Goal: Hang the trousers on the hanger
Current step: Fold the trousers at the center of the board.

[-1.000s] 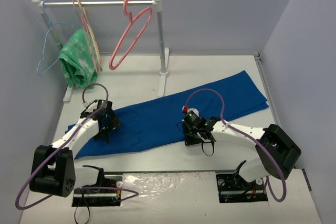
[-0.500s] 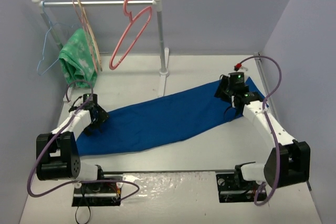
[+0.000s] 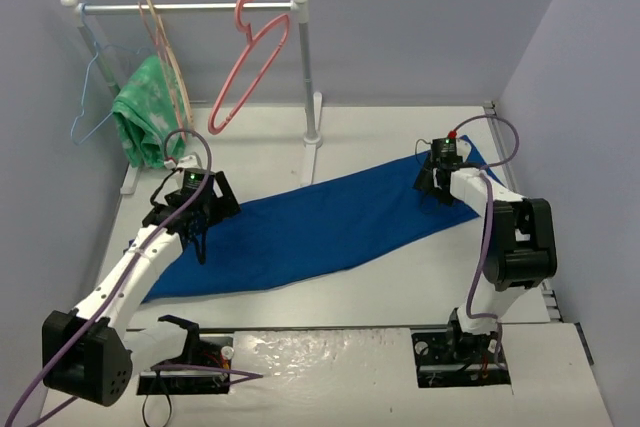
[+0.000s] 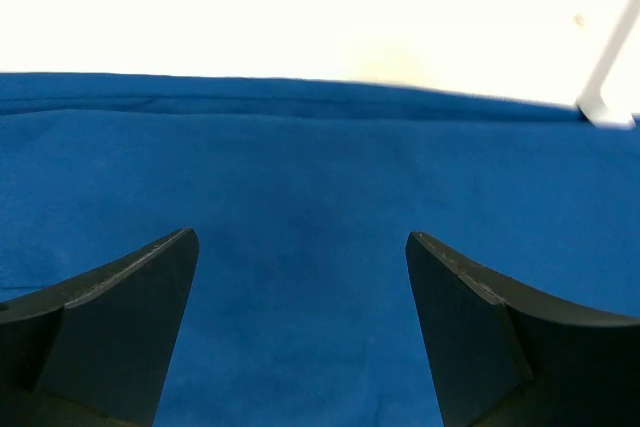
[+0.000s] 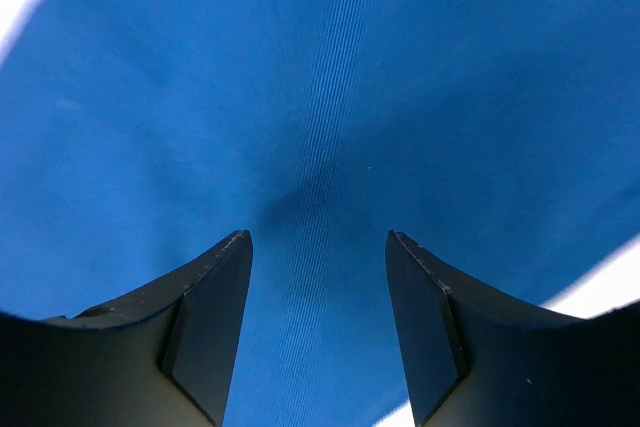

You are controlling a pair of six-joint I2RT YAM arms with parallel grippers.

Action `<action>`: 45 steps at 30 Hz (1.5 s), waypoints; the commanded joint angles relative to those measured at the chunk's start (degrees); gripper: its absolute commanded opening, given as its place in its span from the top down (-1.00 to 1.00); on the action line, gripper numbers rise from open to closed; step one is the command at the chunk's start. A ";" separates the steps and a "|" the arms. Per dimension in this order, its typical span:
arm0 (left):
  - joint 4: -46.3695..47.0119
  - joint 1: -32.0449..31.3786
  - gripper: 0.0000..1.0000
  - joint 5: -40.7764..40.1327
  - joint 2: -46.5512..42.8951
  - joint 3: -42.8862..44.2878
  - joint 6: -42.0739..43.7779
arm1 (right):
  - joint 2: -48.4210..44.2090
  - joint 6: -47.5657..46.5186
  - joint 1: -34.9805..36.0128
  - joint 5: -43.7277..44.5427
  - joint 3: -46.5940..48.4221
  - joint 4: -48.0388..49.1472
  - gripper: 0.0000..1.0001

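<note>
Back left, a white rail (image 3: 200, 6) carries a light-blue wire hanger (image 3: 88, 97), a green patterned cloth (image 3: 145, 117), a beige hanger (image 3: 180, 87) and the pink hanger (image 3: 245, 67), which hangs bare. The blue trousers (image 3: 320, 227) lie flat on the table (image 3: 400, 282), running diagonally from near left to far right. Left gripper (image 3: 200, 222) sits over their left end. The overhead view hides its fingers, but the wrist view shows the jaws spread wide above smooth cloth (image 4: 300, 237), grasping nothing. Right gripper (image 3: 435, 187) sits at the trousers' far right end. Its wrist view shows the jaws parted (image 5: 318, 235), a faint dark pucker in the cloth between them, nothing pinched.
</note>
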 commanded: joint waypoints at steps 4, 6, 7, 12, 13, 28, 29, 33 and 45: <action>-8.48 -1.98 -0.71 -4.31 -1.84 8.49 8.85 | 5.47 -1.29 9.79 5.42 0.53 -2.82 -0.11; -9.48 -1.98 -0.74 -5.46 -2.46 9.90 10.64 | 4.71 -0.23 11.84 3.88 -1.38 -4.03 -0.13; -9.93 -2.07 -0.78 -6.08 -2.65 10.44 11.62 | 4.18 0.14 12.73 3.42 -2.36 -4.56 -0.12; -11.15 -1.98 -0.81 -7.44 -4.46 11.91 16.01 | -2.62 1.67 14.42 7.17 -6.55 -6.02 -0.13; -10.72 -1.98 -0.82 -7.30 -4.97 11.43 16.45 | -4.45 1.70 13.64 8.76 -6.15 -6.19 -0.13; -7.27 -1.98 -0.82 -3.16 -9.89 5.98 17.45 | -9.44 11.78 -10.68 14.46 -2.61 -6.10 -0.73; -7.20 -1.98 -0.82 -2.82 -9.92 5.98 17.43 | -8.31 12.44 -11.23 14.08 -2.50 -5.94 -0.73; -7.31 -1.98 -0.82 -2.24 -9.87 5.88 17.40 | -5.46 17.23 -12.13 16.75 -1.00 -5.68 -0.73; -7.04 -1.98 -0.81 -1.89 -8.98 5.46 17.25 | -5.03 25.28 -14.96 23.90 -2.53 -6.46 -0.80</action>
